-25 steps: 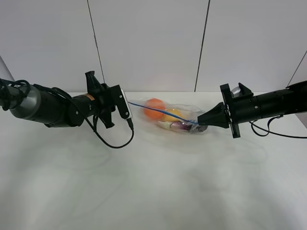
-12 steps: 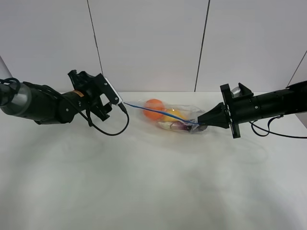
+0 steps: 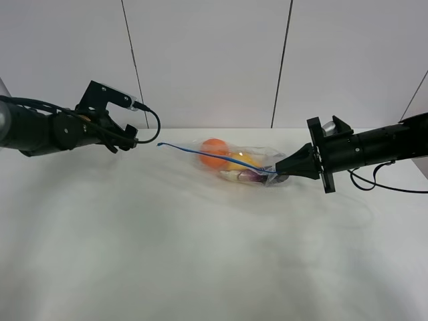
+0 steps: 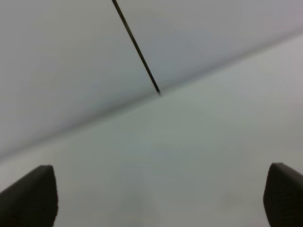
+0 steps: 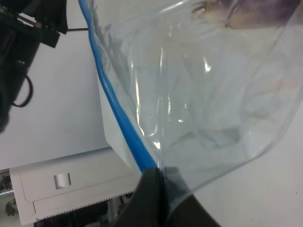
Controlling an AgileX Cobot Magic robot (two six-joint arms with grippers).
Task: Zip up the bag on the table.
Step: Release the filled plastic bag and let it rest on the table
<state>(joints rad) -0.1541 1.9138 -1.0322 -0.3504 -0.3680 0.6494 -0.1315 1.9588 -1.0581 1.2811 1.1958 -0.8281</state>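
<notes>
Bag (image 3: 235,164) lay on the table (image 3: 200,254), one corner clamped in the right gripper (image 3: 289,167), its blue zip strip (image 3: 200,153) running lengthwise toward the left gripper (image 3: 129,139), which hung near the strip's free end, spread and empty.

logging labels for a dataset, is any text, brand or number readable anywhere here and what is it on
No text can be read in any view.
bag: clear plastic, no print showing; its zip strip is plain blue.
left gripper and right gripper: black, no legible marking.
table: plain white.
white panel behind the bag in the right wrist view: a blank square, no letters.
</notes>
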